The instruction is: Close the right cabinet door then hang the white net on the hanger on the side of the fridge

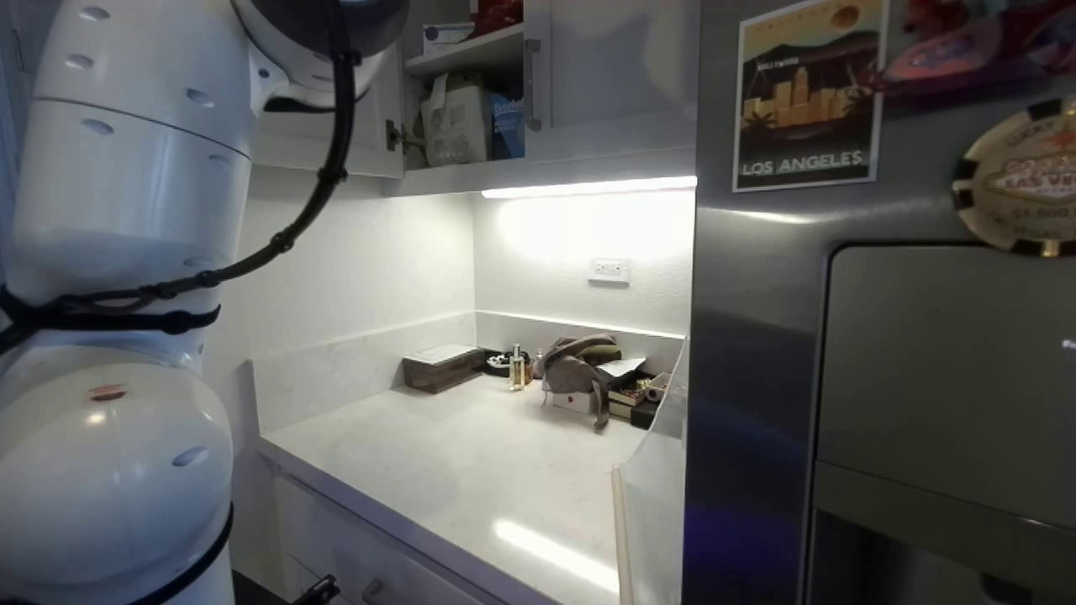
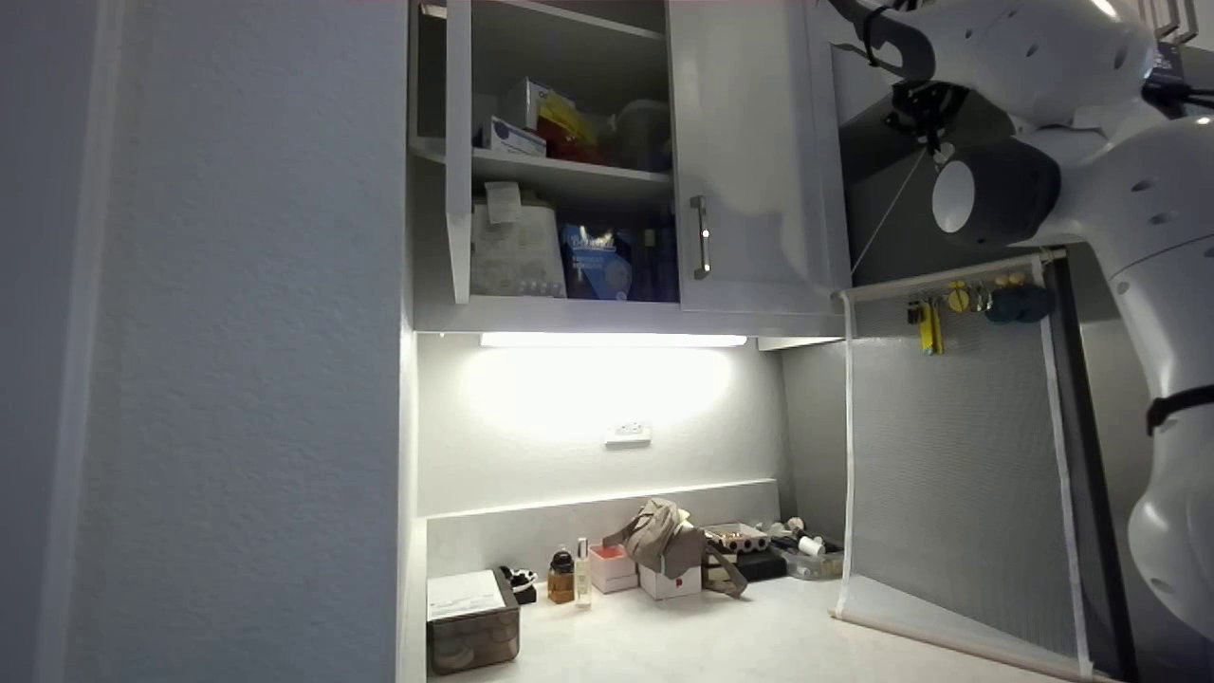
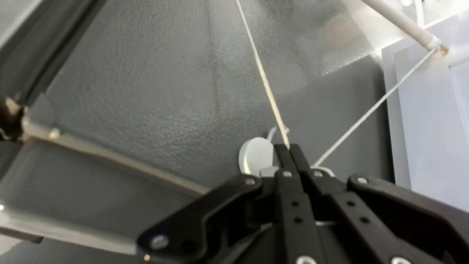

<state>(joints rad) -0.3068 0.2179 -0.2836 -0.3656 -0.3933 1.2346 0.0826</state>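
The right cabinet door [image 2: 749,161] [image 1: 622,76] stands closed, flush with its frame. The white net [image 2: 948,455] [image 1: 656,521] hangs spread beside the fridge [image 1: 748,336], its top rod [image 3: 403,22] carried by a thin string [image 3: 267,84]. My gripper [image 3: 288,146] [image 2: 932,142] is shut, with this string pinched at its fingertips. A round white hanger [image 3: 256,156] sits on the grey fridge side right behind the fingers, which partly hide it. Whether the string passes over its hook I cannot tell.
The left cabinet door [image 2: 458,142] stands open, its shelves holding boxes and bags. Several small yellow and dark items [image 2: 929,327] hang near the net's top. Below, the counter [image 1: 471,454] carries a brown box [image 1: 441,367], bottles and a brown bag [image 2: 659,541].
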